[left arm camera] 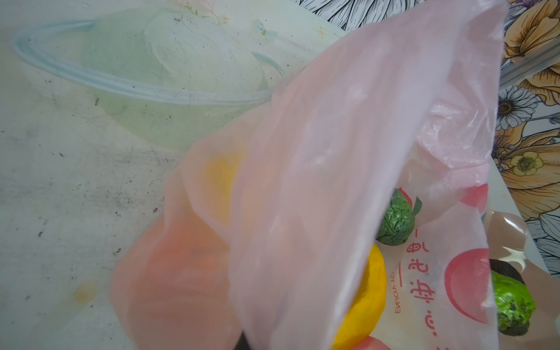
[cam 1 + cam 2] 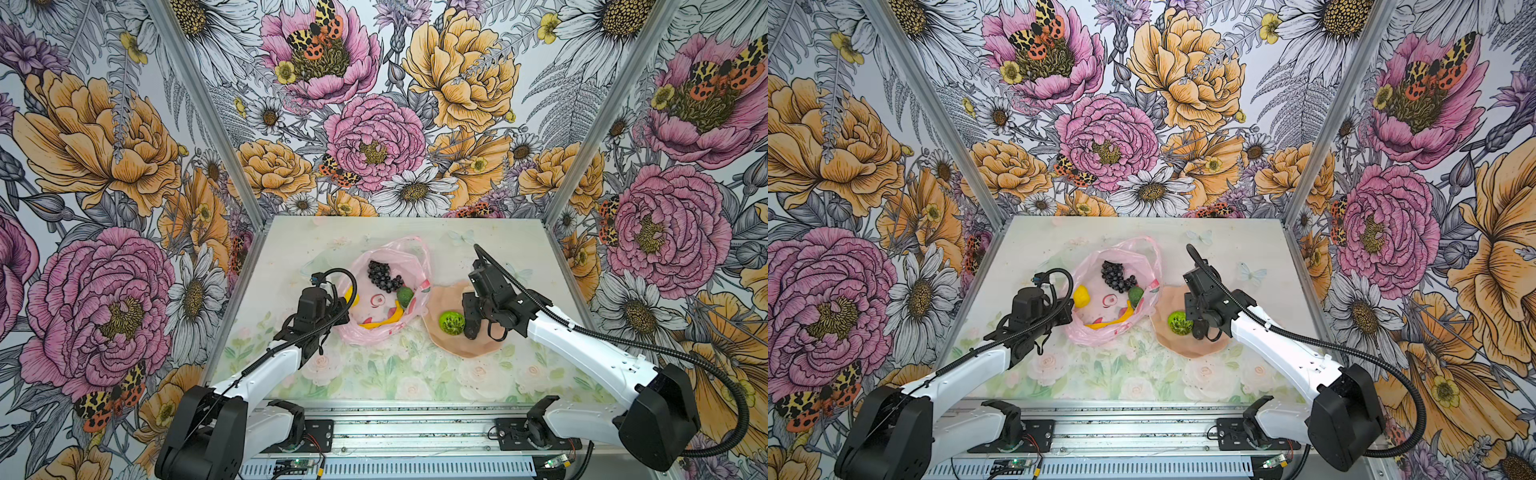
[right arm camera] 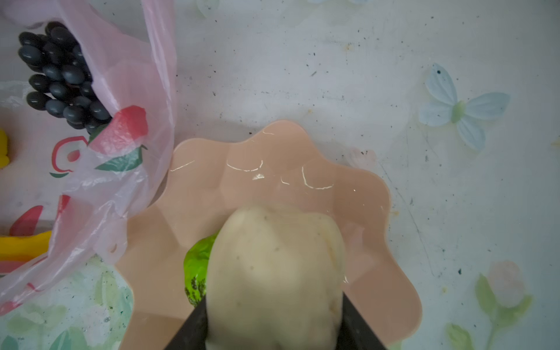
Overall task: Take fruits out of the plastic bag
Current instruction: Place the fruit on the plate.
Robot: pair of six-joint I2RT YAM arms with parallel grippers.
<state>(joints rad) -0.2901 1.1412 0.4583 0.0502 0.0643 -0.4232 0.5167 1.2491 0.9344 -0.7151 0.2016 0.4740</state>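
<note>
1. Pinching the left rim of the plastic bag (image 2: 365, 334), the left hand (image 2: 343, 309) is clenched on the thin film at centre-left of both top views. Its wrist view shows pink film drawn up across the lens. That lift is probably meant to hold the mouth open for the other arm.
2. The right hand (image 2: 471, 326), right of centre, grasps the cream lump (image 3: 275, 266) between its jaws, as the right wrist view shows. In both top views the hand itself hides the lump.
3. This hand hangs over the peach scalloped dish (image 2: 469, 353), just beside the green halved lime (image 2: 452, 323) lying there. The step in hand looks like setting the lump down.
4. Inside the bag lie the grape bunch (image 2: 382, 274) toward the top, the lemon (image 2: 1081, 296) at the left wall, the avocado (image 2: 405, 296) at the right wall and the banana (image 2: 397, 311) along the lower edge.
5. The bag's right side overlaps the dish rim on the table (image 2: 374, 382), which makes each carry short.
6. Roughly a third of the work looks done. The lump may roll against the lime when released.
</note>
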